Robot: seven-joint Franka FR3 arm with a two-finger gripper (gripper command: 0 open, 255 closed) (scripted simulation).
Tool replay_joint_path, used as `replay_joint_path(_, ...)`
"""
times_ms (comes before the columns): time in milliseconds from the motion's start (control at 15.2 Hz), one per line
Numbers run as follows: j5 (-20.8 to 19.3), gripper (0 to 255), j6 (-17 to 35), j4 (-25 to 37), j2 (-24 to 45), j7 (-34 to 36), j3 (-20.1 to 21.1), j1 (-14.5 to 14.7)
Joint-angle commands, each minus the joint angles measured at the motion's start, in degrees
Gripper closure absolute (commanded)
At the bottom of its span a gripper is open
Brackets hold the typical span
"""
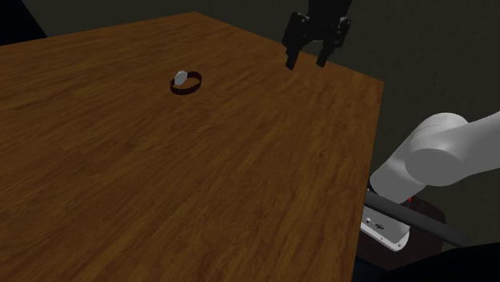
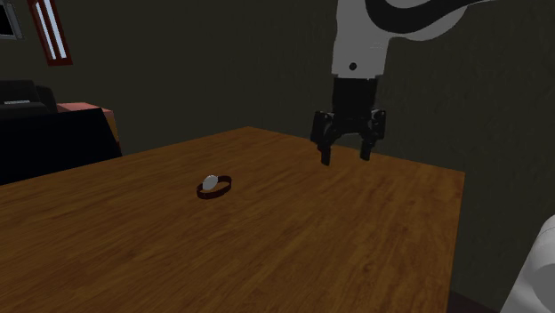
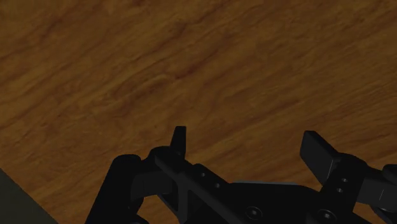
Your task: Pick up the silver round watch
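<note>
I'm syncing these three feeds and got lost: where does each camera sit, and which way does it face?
Shoulder view: beside the robot, looking down over the table at the watch; white arm lower right, open gripper top.
Second exterior view: well above table height, angled down, facing watch and gripper; forearm above.
Wrist view: on the hand, looking down at the table past its fingers.
Both exterior views share watch, gripper, table.

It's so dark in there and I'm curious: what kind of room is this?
Probably a dim room in a house: a wooden table, dark furniture beside it, and a red-edged frame on the wall.
</note>
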Motion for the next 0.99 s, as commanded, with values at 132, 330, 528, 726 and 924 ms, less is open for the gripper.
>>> replay_joint_path(132,1.5,0,1.1,5.5,5.9,8.7,5.6,-0.6)
replay_joint_path(330,1.4,0,1.9,10.5,11.1,15.2,9.8,-1.4)
replay_joint_path(528,0.2,0,2.4,16.2,17.1,22.0,14.1,-2.3)
replay_joint_path(726,-2.6,0,2.7,22.7,24.1,29.5,18.6,-3.0)
replay_joint_path(924,-7.3,0,2.4,30.2,32.5,37.6,22.8,-2.6)
